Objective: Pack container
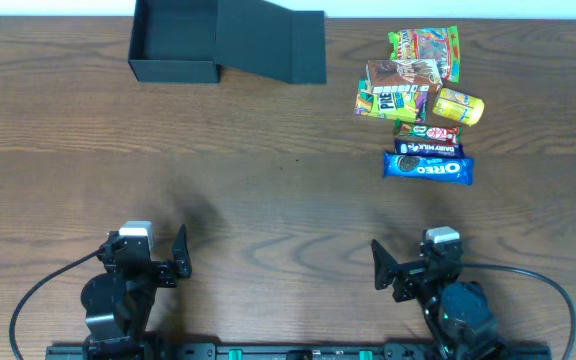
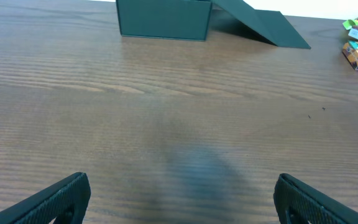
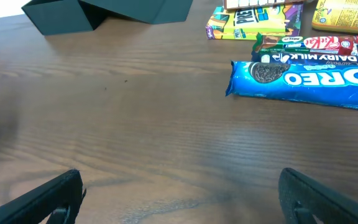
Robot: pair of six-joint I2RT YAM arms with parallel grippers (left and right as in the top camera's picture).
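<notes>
The wooden table (image 1: 268, 200) filled every view I had. My left gripper (image 2: 182, 199) sat low over its near edge, jaws spread wide with nothing between them, only bare wood ahead. My right gripper (image 3: 179, 196) was the same on the other side: jaws wide apart and holding nothing.

Ahead of the right gripper the Oreo pack (image 3: 303, 78) lay flat. Pressed against its far side was a Dairy Milk bar (image 3: 316, 59), then a KitKat (image 3: 309, 42). Behind those lay a yellow packet (image 3: 347, 15) and a green-and-yellow packet (image 3: 247, 22), with more snacks (image 1: 423, 48) heaped beyond.

The container (image 1: 173, 70) stood at the far left of the table, well apart from both grippers and the snacks. It was open, and its lid (image 1: 273, 45) sloped down to the right onto the wood.
</notes>
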